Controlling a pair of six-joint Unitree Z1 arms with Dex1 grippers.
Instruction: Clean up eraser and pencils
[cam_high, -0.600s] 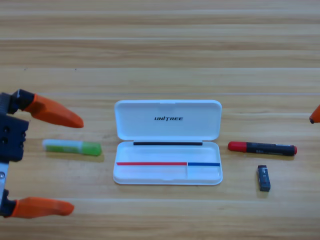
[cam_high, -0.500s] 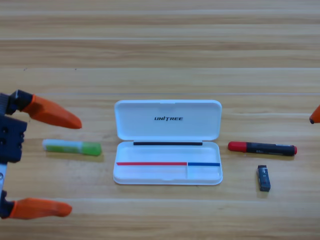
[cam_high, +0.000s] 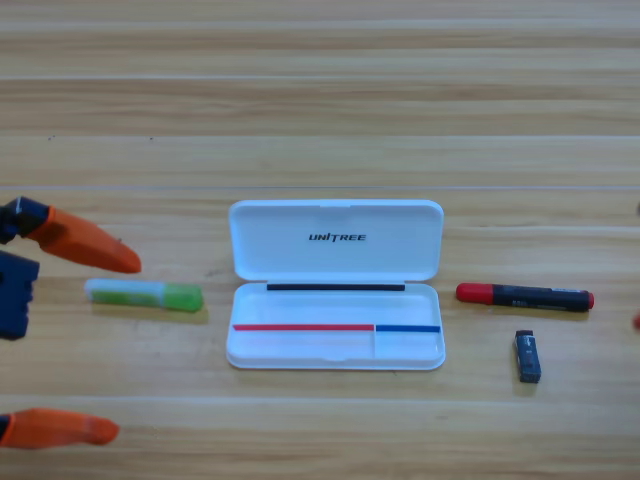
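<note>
At the left edge of the high view, the left gripper (cam_high: 95, 345) shows large and partly cut off, its two orange jaws spread wide apart and holding nothing. Between them, on the wooden table (cam_high: 320, 100), lies the green-ended stick (cam_high: 144, 294), untouched. At centre, the white case (cam_high: 336, 285) lies open, "UNITREE" printed inside its lid. Right of it lies the red-and-black marker (cam_high: 524, 296), with the eraser (cam_high: 527, 356) just nearer.
</note>
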